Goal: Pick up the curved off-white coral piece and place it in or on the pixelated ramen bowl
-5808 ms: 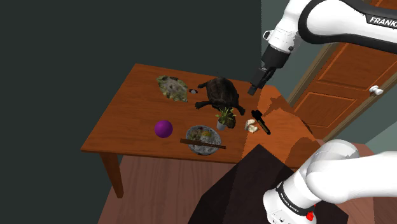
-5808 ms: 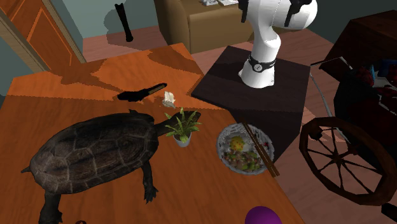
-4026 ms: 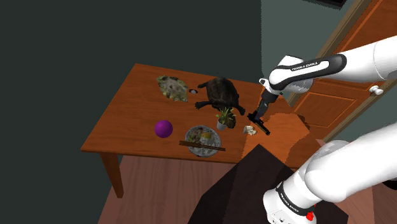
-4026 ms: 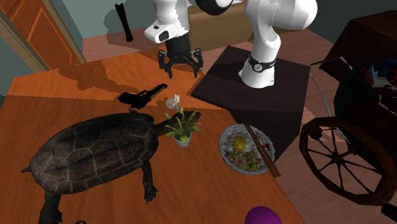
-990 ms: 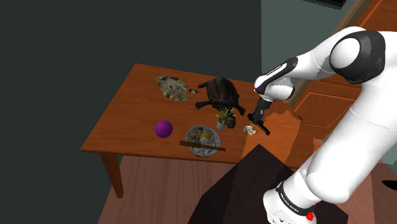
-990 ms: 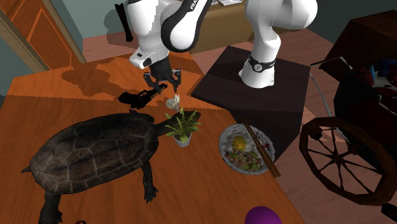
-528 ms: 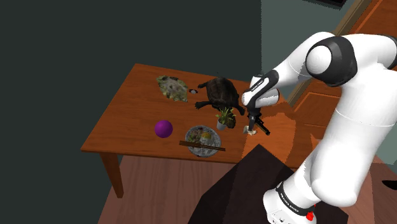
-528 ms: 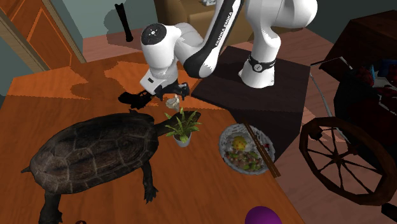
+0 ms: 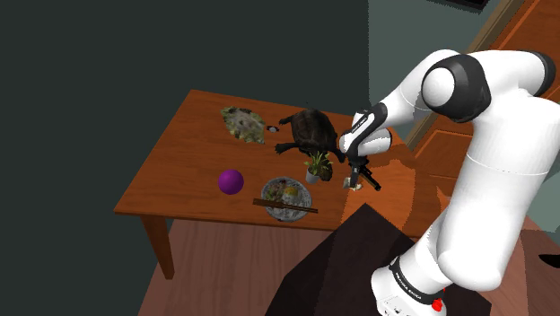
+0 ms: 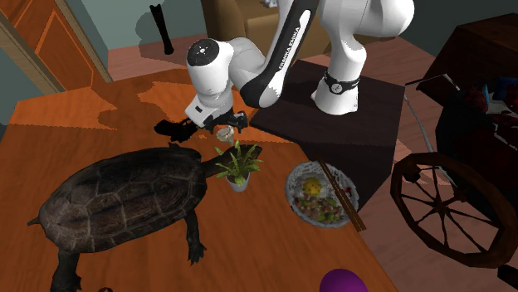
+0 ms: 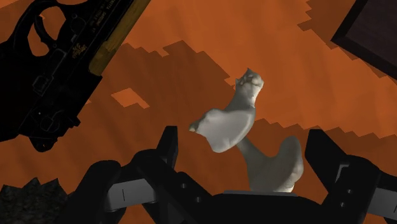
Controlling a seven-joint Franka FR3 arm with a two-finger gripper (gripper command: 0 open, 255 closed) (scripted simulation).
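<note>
Here, the coral piece (image 11: 226,127) lies on the table (image 9: 184,148) near the edge facing the stand, just beside a black pistol (image 11: 57,70); the gripper (image 11: 243,143) is down over it, fingers wide apart, one on each side, gripping nothing; its long axis runs roughly across the line between the fingers, so closing should catch its narrow width; the ramen bowl (image 9: 285,196) sits further along that edge, past a small potted plant (image 9: 317,166), well apart from the gripper.

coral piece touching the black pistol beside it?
Apart. In the wrist view a wide strip of bare orange table separates the off-white coral piece from the pistol.
</note>
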